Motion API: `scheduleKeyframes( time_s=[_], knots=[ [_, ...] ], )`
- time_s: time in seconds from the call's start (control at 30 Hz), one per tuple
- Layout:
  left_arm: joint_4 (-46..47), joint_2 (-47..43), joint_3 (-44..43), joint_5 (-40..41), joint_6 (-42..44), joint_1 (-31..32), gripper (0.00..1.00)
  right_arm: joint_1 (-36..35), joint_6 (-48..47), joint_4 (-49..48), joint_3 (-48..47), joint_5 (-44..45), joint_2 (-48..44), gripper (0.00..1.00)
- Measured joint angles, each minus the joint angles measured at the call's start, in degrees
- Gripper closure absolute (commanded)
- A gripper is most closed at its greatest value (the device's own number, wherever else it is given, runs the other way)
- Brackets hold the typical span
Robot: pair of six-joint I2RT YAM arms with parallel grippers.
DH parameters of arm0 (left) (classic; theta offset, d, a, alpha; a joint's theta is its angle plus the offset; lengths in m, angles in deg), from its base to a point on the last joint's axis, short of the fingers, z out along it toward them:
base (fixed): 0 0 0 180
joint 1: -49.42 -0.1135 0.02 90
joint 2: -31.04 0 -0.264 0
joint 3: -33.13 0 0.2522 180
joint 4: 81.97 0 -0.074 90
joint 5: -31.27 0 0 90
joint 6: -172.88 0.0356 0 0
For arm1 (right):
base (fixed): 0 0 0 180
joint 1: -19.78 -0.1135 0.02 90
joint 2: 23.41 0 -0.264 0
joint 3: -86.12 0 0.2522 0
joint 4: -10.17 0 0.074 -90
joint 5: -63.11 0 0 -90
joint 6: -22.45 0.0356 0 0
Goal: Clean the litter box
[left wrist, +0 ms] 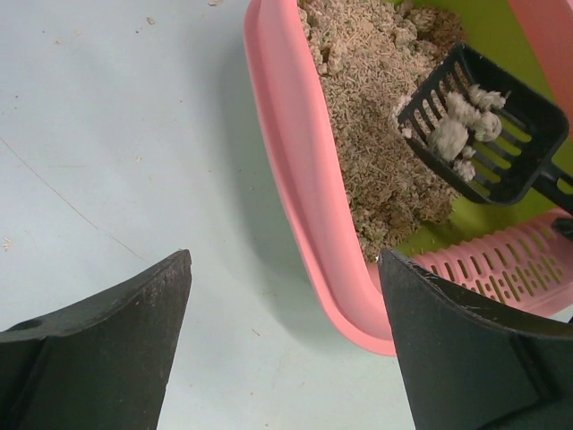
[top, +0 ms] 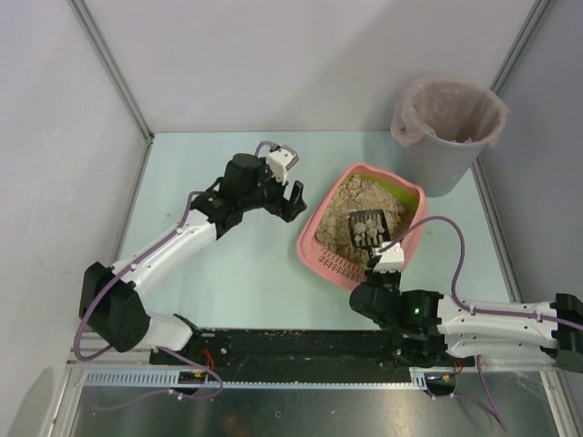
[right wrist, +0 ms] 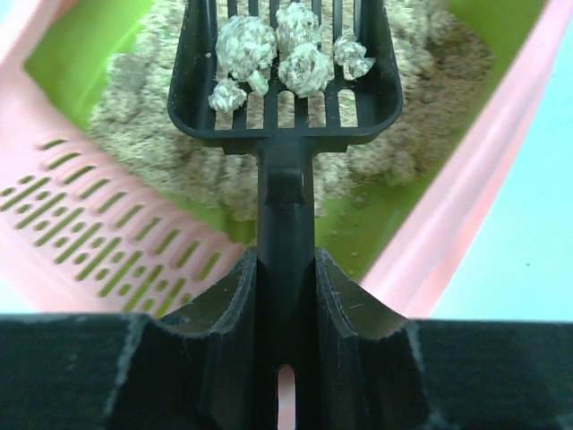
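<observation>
The pink litter box (top: 312,239) lies mid-table with a slotted rim (top: 339,267) at its near end, green lining (right wrist: 63,63) and beige litter (top: 351,205). My right gripper (top: 381,264) is shut on the handle of a black slotted scoop (top: 368,226), held over the litter with several pale clumps (right wrist: 277,49) in it. The scoop also shows in the left wrist view (left wrist: 483,134). My left gripper (top: 293,202) is open and empty, just left of the box's left wall (left wrist: 295,170), above the table.
A grey round bucket (top: 446,150) lined with a pinkish bag stands at the back right, beyond the box. Grey walls enclose the table on the left, back and right. The black base rail (top: 291,350) runs along the near edge.
</observation>
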Motion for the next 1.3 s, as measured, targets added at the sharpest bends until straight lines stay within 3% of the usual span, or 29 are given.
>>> scheduleKeyframes(
  time_s=[0.5,0.63,0.93,1.3],
  knots=[
    [0.02,-0.07,0.11,0.02,0.0,0.0,0.11,0.9,-4.76,-5.11,0.11,-2.38,-1.2,1.0],
    [0.0,-0.28,0.11,0.04,0.0,0.0,0.11,1.42,-4.42,-2.45,-0.83,-3.02,-1.6,1.0],
    [0.02,-1.9,0.11,0.5,0.02,0.0,0.1,9.49,-8.24,3.06,-5.27,-12.33,-9.35,1.0],
    [0.0,-1.92,0.28,1.33,0.04,0.0,0.08,18.75,-17.99,9.88,-19.67,-21.2,-8.15,1.0]
  ],
)
